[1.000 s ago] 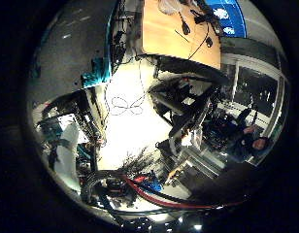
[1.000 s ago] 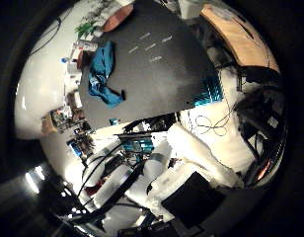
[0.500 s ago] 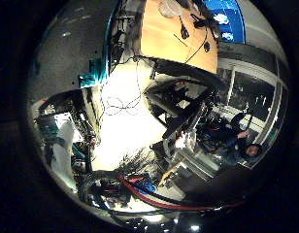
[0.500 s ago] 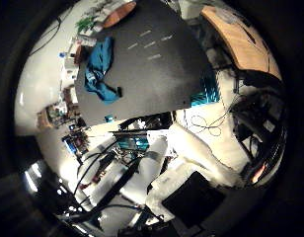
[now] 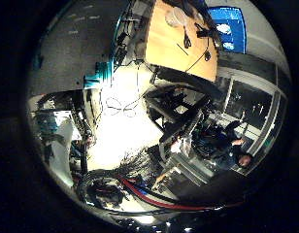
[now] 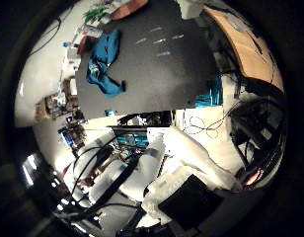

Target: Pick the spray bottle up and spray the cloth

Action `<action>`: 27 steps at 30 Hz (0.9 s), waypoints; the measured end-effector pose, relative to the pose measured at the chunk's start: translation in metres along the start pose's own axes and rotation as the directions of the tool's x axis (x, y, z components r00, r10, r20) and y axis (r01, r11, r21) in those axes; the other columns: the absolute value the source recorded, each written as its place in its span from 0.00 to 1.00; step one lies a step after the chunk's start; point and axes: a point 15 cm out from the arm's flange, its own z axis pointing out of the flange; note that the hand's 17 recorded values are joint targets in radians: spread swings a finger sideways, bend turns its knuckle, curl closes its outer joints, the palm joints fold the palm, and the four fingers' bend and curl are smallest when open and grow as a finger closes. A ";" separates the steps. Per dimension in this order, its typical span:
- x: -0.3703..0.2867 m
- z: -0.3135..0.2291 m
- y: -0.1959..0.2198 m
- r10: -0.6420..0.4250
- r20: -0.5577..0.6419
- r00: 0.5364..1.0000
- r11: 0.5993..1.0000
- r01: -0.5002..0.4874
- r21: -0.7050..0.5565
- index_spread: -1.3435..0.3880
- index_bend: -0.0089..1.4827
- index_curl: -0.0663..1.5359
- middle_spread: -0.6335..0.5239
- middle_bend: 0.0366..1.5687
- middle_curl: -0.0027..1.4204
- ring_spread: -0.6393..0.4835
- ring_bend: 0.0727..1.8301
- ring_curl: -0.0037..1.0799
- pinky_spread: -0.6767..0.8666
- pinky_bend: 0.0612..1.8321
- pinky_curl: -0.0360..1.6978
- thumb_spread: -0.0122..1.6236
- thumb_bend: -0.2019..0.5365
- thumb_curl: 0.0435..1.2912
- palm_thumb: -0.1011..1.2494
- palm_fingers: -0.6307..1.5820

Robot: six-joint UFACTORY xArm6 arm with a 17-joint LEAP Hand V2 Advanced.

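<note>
Thumb side palm view: we're looking at a dark grey table [image 6: 162, 69], large in the view. The teal cloth [image 6: 103, 61] lies crumpled on that table, close to one edge and well clear of the pale marks on the tabletop. We can't make out the spray bottle for certain; a cluster of small items [image 6: 75, 47] sits just beside the cloth at the table edge, too small to identify. White and black parts of the hand [image 6: 157, 177] and arm fill the near side of the view. We can't tell how the fingers stand, and nothing shows between them. On the little finger side we see a wooden desk [image 5: 174, 41] beside the dark table, and pale floor [image 5: 120, 131] below.
</note>
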 end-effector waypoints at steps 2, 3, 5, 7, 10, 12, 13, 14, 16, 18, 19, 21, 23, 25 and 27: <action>-0.004 -0.004 -0.002 -0.019 -0.008 1.000 1.000 0.019 0.009 0.54 0.13 0.27 0.58 0.09 0.21 0.72 0.07 0.19 0.69 0.08 0.20 0.74 0.25 0.17 0.53 0.39; -0.005 -0.005 -0.002 -0.025 -0.010 1.000 1.000 0.025 0.010 0.54 0.13 0.27 0.58 0.09 0.21 0.72 0.07 0.19 0.69 0.08 0.20 0.74 0.25 0.17 0.52 0.39; -0.008 -0.007 0.000 -0.030 -0.007 1.000 0.999 0.030 0.012 0.54 0.13 0.27 0.58 0.09 0.21 0.72 0.07 0.19 0.69 0.08 0.20 0.74 0.25 0.17 0.52 0.39; -0.011 -0.007 0.003 -0.030 0.005 1.000 1.000 0.030 0.003 0.55 0.13 0.27 0.58 0.09 0.21 0.72 0.07 0.19 0.69 0.08 0.20 0.74 0.25 0.17 0.51 0.38; -0.012 -0.006 0.006 -0.030 0.009 1.000 1.000 0.030 -0.004 0.55 0.14 0.27 0.58 0.09 0.21 0.73 0.07 0.19 0.69 0.08 0.20 0.74 0.25 0.17 0.51 0.38; -0.011 -0.006 0.004 -0.030 0.006 1.000 1.000 0.030 0.001 0.55 0.14 0.27 0.58 0.09 0.20 0.73 0.07 0.19 0.69 0.08 0.20 0.74 0.25 0.17 0.51 0.38; -0.011 -0.006 0.003 -0.031 0.004 1.000 1.000 0.031 0.005 0.55 0.14 0.27 0.58 0.09 0.20 0.73 0.07 0.19 0.69 0.08 0.20 0.74 0.25 0.17 0.51 0.38; -0.010 -0.006 0.001 -0.032 0.003 0.999 0.999 0.032 0.006 0.55 0.14 0.27 0.58 0.09 0.20 0.73 0.07 0.19 0.69 0.08 0.20 0.74 0.25 0.17 0.51 0.38; -0.011 -0.006 0.003 -0.032 0.007 0.999 0.999 0.032 0.000 0.55 0.14 0.27 0.58 0.09 0.20 0.73 0.07 0.19 0.69 0.08 0.20 0.74 0.25 0.17 0.51 0.38; -0.011 -0.012 0.007 -0.034 0.008 0.999 0.999 0.034 0.001 0.55 0.14 0.27 0.58 0.09 0.20 0.73 0.06 0.19 0.69 0.08 0.20 0.74 0.25 0.17 0.50 0.38; -0.011 -0.014 0.011 -0.034 0.011 0.999 0.999 0.034 -0.004 0.55 0.14 0.27 0.58 0.10 0.20 0.73 0.06 0.19 0.69 0.08 0.20 0.74 0.25 0.17 0.50 0.38; -0.013 -0.018 0.020 -0.034 0.016 0.999 0.999 0.034 -0.010 0.55 0.14 0.27 0.58 0.09 0.20 0.72 0.07 0.19 0.69 0.08 0.20 0.74 0.25 0.17 0.50 0.38; -0.015 -0.019 0.023 -0.034 0.024 0.999 0.999 0.034 -0.010 0.55 0.14 0.27 0.58 0.09 0.20 0.72 0.06 0.19 0.69 0.08 0.20 0.74 0.25 0.17 0.50 0.38; -0.018 -0.019 0.023 -0.034 0.034 0.999 0.999 0.034 -0.008 0.54 0.14 0.27 0.58 0.09 0.20 0.72 0.06 0.19 0.69 0.08 0.20 0.74 0.25 0.17 0.50 0.38; -0.019 -0.018 0.024 -0.034 0.041 0.999 0.999 0.035 -0.011 0.54 0.14 0.27 0.58 0.09 0.20 0.72 0.06 0.19 0.69 0.08 0.21 0.74 0.25 0.16 0.49 0.38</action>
